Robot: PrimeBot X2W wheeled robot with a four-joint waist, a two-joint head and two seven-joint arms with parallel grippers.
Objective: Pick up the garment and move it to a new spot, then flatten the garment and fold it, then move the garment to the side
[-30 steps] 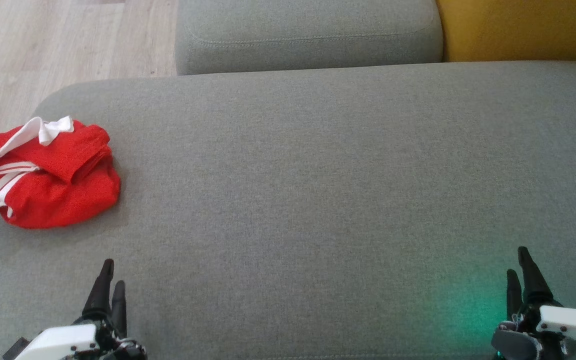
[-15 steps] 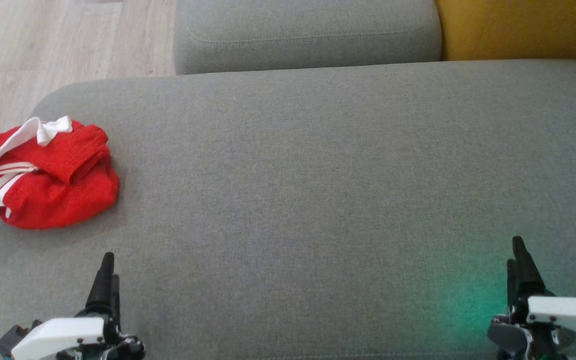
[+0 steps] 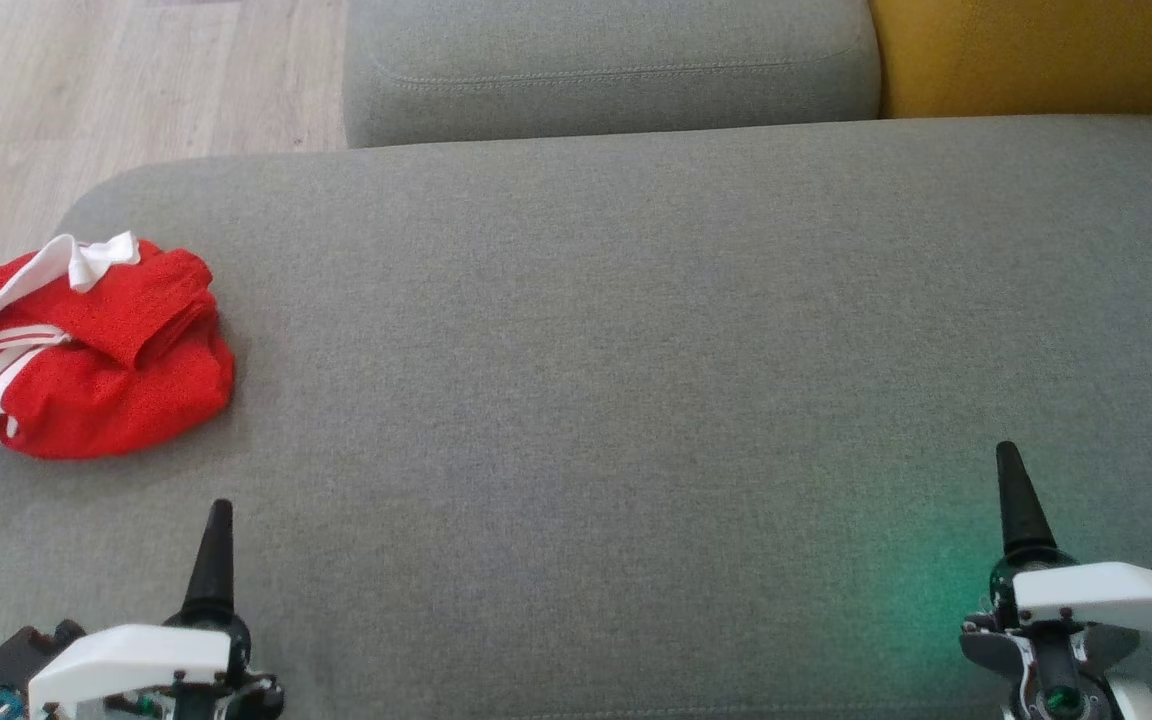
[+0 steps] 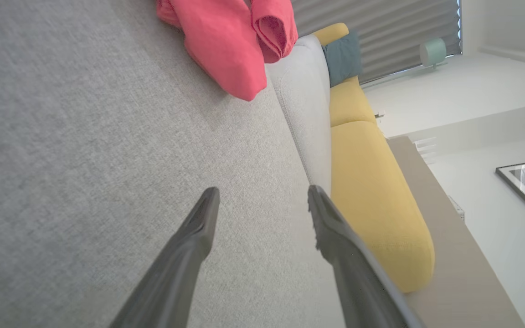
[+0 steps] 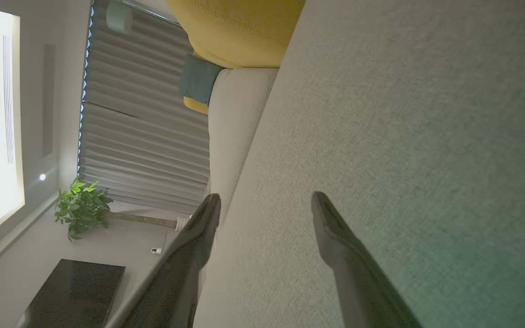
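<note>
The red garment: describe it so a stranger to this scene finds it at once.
Start at the wide grey fabric seat cushion. At its left edge lies the crumpled red garment. White stripes and a white band set it apart from the plain grey cloth around it.

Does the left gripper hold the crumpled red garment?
No, the red garment lies on the grey cushion, apart from the left gripper.

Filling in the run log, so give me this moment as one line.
garment: red, bunched, left end of grey cushion | left jaws: open, empty, apart from garment | right jaws: open, empty, over cushion
</note>
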